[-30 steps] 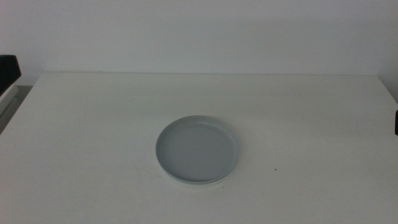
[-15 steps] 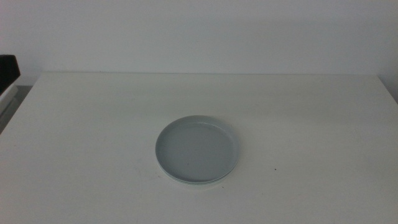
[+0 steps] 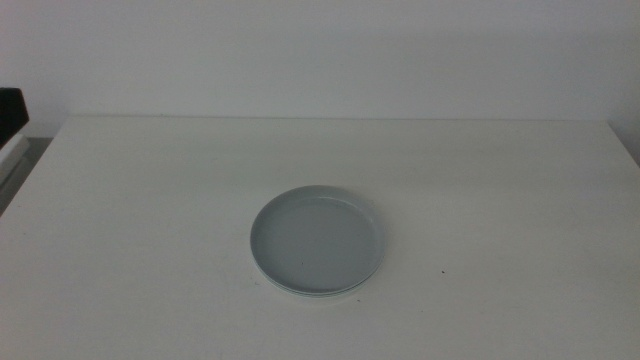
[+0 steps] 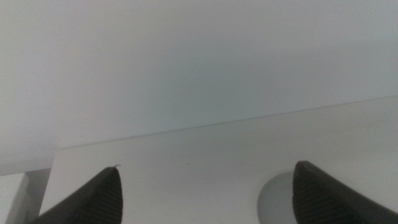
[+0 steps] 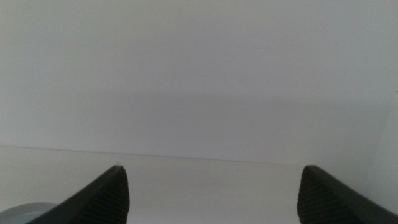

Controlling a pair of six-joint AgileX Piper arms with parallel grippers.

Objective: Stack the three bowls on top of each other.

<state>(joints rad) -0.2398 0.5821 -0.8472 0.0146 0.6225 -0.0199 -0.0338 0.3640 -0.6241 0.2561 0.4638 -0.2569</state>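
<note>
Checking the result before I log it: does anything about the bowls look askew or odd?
Nothing stands out. The bowls sit nested in one stack on the table, rims roughly aligned, the grey-blue one on top.

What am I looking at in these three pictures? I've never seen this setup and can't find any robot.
The wide picture looks down over a white table. In its middle sits a stack of shallow bowls, the grey-blue one on top, with paler rims just showing beneath. The right arm is out of that view, and only a bit of the left gripper shows at its left edge. The other two pictures come from cameras on the wrists. The dark wedges are each arm's gripping fingers: the left gripper and the right gripper, both spread open and holding nothing. Each wrist view catches an edge of the stack low in the frame.
</note>
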